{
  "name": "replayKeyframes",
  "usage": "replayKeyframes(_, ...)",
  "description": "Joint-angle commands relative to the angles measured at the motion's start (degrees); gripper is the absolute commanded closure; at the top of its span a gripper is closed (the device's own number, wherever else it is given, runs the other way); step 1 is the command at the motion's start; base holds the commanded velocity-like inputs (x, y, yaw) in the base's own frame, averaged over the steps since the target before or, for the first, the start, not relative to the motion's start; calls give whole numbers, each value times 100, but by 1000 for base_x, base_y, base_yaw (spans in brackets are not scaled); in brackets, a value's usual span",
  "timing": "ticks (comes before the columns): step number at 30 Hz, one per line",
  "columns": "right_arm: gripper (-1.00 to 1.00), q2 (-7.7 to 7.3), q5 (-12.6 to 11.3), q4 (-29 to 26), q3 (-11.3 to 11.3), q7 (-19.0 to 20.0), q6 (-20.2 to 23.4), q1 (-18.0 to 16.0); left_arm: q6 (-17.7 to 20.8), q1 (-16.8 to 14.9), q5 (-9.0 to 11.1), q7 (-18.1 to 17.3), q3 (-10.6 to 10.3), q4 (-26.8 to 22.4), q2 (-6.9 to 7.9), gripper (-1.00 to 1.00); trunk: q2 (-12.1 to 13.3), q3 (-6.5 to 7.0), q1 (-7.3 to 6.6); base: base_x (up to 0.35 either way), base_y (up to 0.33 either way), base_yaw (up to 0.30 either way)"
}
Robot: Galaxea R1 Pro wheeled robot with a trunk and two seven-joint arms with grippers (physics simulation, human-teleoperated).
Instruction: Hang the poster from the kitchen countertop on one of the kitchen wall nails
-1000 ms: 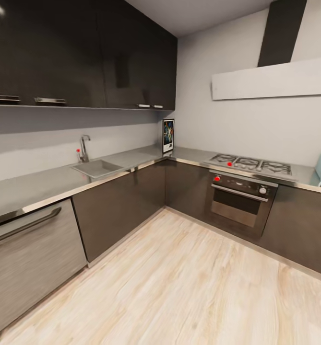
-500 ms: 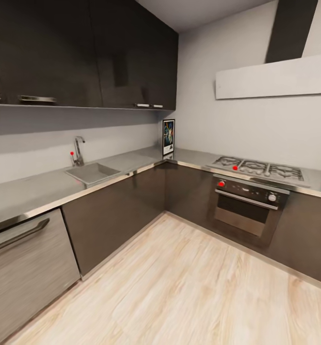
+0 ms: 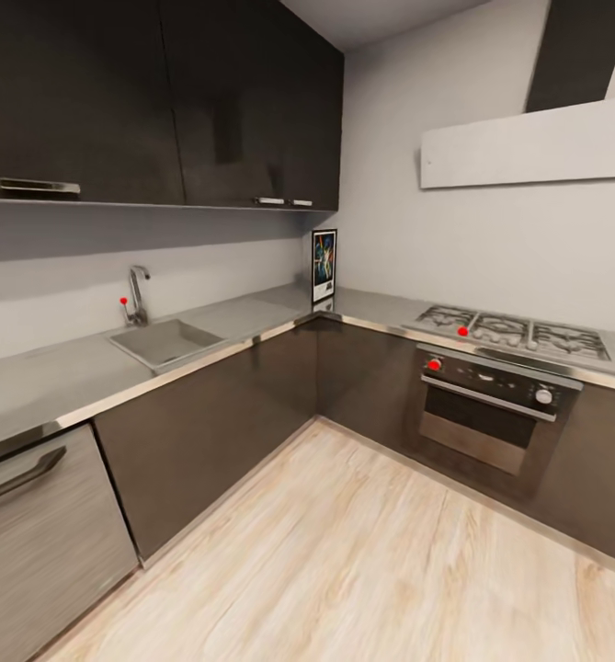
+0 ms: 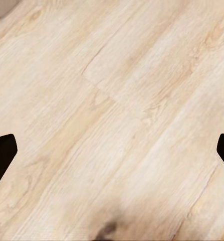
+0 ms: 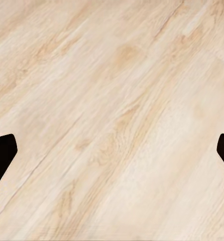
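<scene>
since a second ago the camera has moved forward, sliding the sink (image 3: 165, 340) leftward. both the left gripper (image 4: 112, 150) and right gripper (image 5: 112, 150) hang over pale wood floor (image 3: 362, 561), jaws wide, empty. one poster (image 3: 324, 266) stands upright far off in the countertop (image 3: 59, 382) corner, beyond one hob (image 3: 514, 333).

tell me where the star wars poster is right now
In the head view, the upright black-framed Star Wars poster stands in the far corner of the grey L-shaped countertop, against the wall below the dark glossy upper cabinets, between the built-in sink and gas hob.
</scene>
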Motion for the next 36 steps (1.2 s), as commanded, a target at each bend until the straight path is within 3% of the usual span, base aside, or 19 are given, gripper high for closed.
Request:
replayKeyframes(1, -100, -1, 6, 4, 1, 0, -18, -3, -6, 1, -1, -1, 4, -6, -1, -100, -2, -5, 4, 331, 0, 0)
replayKeyframes(24, -100, -44, -10, -15, -46, -11, -21, -3, -13, 5, 6, -5, 4, -52, -1, -100, -2, -5, 4, 324, 0, 0)
replayKeyframes(26, -100, -189, -24, -95, -245, -26, -34, -3, -6, 5, 20, -16, -24, -511, -19, -100, -2, -5, 4, 108, 0, 0)
replayKeyframes(28, -100, -238, -27, -197, -444, -18, -148, -1, 56, 5, 20, -26, -49, -1031, -46, -100, -2, -5, 4, 41, 0, 0)
replayKeyframes(29, -100, -238, -27, -197, -444, -18, -148, -1, 56, 5, 20, -26, -49, -1031, -46, -100, -2, -5, 4, 32, 0, 0)
replayKeyframes(31, -100, -269, -28, -466, -689, -8, -511, 95, 475, 5, 10, -32, -70, -1964, -177, -100, -2, -5, 4, 17, 0, 0)
replayKeyframes(32, -100, -278, -32, -1303, -845, 0, -932, 621, 2224, -79, 6, -3, -90, -3619, -382, -100, -2, -5, 4, 3, 0, 0)
replayKeyframes(34, -100, -271, -35, -1822, -866, 2, -992, 970, 2635, -411, 4, 11, -92, -3902, -484, -100, -2, -5, 4, 2, 0, 0)
replayKeyframes(35, -100, -248, -37, -2709, -883, -3, -1040, 1530, 3159, -1558, -13, 15, -93, -3885, -796, -100, -2, -5, 4, 0, 0, 0)
replayKeyframes(36, -100, -243, -38, -2899, -889, -4, -1089, 1666, 3476, -2252, -13, 26, -93, -3672, -940, -100, -2, -5, 4, 0, 0, 0)
